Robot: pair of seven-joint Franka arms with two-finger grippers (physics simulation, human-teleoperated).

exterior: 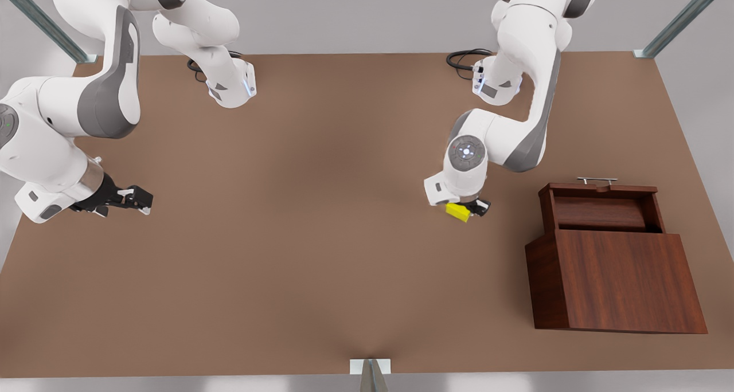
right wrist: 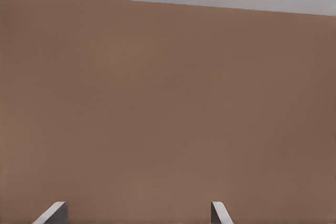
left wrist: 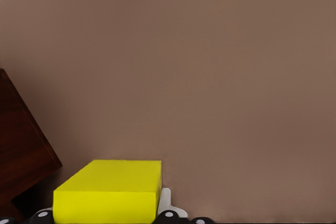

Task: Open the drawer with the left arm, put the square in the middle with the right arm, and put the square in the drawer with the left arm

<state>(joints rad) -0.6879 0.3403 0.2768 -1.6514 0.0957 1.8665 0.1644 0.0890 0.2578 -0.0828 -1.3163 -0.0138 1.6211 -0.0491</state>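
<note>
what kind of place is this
Likely a simulated robot test bench: a bare brown tabletop with two white arms, one wooden cabinet, its drawer open. The left gripper holds the yellow square; the right gripper waits open.

This is a simulated robot test cell, not a lived-in room. A plain matte brown desk [exterior: 321,220] stands against blank grey walls, braced by slanted metal struts [exterior: 679,19] at its corners. Two white arms [exterior: 516,94] are bolted to its far edge, black cables [exterior: 463,58] coiled by their bases.
</note>
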